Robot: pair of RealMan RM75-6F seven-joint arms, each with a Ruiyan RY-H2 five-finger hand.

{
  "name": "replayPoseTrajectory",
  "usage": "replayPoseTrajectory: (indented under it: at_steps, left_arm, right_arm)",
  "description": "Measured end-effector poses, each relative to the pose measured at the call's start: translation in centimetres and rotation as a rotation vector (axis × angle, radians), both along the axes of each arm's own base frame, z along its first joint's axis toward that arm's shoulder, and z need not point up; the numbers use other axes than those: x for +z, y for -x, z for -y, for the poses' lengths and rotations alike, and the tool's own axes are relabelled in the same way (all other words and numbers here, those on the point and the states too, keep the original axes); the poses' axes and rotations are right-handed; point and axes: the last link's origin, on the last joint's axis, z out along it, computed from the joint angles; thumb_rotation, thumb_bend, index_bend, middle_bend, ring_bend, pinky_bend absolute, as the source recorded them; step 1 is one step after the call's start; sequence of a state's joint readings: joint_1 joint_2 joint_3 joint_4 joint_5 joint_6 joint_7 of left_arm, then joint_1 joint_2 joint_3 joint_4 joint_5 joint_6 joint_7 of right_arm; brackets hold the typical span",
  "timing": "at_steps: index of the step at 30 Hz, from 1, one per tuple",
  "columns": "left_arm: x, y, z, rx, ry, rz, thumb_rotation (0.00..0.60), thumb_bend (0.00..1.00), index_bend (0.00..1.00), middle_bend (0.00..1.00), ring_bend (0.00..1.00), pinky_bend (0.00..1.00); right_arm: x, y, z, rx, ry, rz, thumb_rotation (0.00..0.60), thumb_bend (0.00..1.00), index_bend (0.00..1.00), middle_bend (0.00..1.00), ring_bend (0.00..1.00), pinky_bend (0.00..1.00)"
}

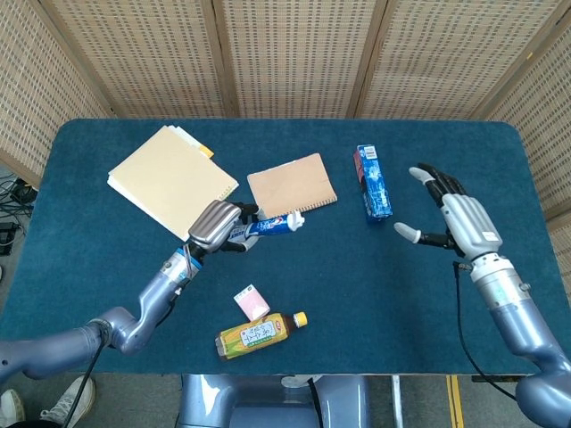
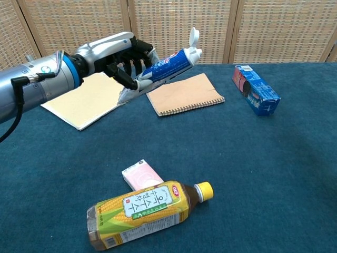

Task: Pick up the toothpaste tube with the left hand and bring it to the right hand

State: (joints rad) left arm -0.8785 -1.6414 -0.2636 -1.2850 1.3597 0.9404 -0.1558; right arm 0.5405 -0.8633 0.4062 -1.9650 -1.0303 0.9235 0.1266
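Silver-shelled, the left hand (image 2: 118, 58) grips the toothpaste tube (image 2: 167, 64) around its lower body, lifted off the blue tablecloth (image 1: 357, 276) with the white flip cap pointing up toward the right. Judging by its look, the tube is light, soft-walled and slick, so a squeeze could dent it or let it slide; the stiffer shoulder near the cap seems the safer hold. Well apart, the right hand (image 1: 455, 218) moves with fingers spread, empty.
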Motion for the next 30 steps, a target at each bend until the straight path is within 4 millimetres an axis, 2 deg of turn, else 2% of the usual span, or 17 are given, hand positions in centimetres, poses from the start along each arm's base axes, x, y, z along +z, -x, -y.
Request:
replayPoseTrajectory:
  at_steps: [8,11,15,20,26,30]
  left_arm:
    - [-1.5,-2.5,-0.3,-0.014,0.013,0.021,0.600,0.64,0.68,0.58,0.51,0.58]
    - [-2.3,-4.4,-0.1,-0.021,0.020,0.065,0.600,0.64,0.68,0.59,0.52,0.58]
    - [-2.9,-6.3,-0.2,-0.026,0.022,0.098,0.600,0.64,0.68,0.59,0.52,0.58]
    - [-3.5,-7.4,-0.4,-0.024,0.040,0.086,0.600,0.64,0.69,0.59,0.52,0.58]
    - [-3.8,-8.5,-0.8,-0.004,0.050,0.103,0.600,0.64,0.69,0.59,0.52,0.58]
    - [-4.0,-9.1,-0.7,-0.016,0.050,0.098,0.600,0.64,0.69,0.59,0.52,0.58]
  right_arm:
    - [-1.5,-4.5,2.6,0.034,-0.080,0.132,0.000,0.00,0.00,0.00,0.00,0.00]
    - [-2.5,-6.4,3.6,0.039,-0.114,0.194,0.000,0.00,0.00,0.00,0.00,0.00]
    - [-3.6,-8.8,4.3,0.044,-0.150,0.258,0.000,0.00,0.00,0.00,0.00,0.00]
    - [-5.0,-11.5,4.4,0.064,-0.190,0.302,0.000,0.00,0.00,0.00,0.00,0.00]
    - [-6.3,-13.4,4.1,0.079,-0.213,0.315,0.000,0.00,0.00,0.00,0.00,0.00]
    - [-7.1,-13.9,4.4,0.076,-0.207,0.329,0.000,0.00,0.00,0.00,0.00,0.00]
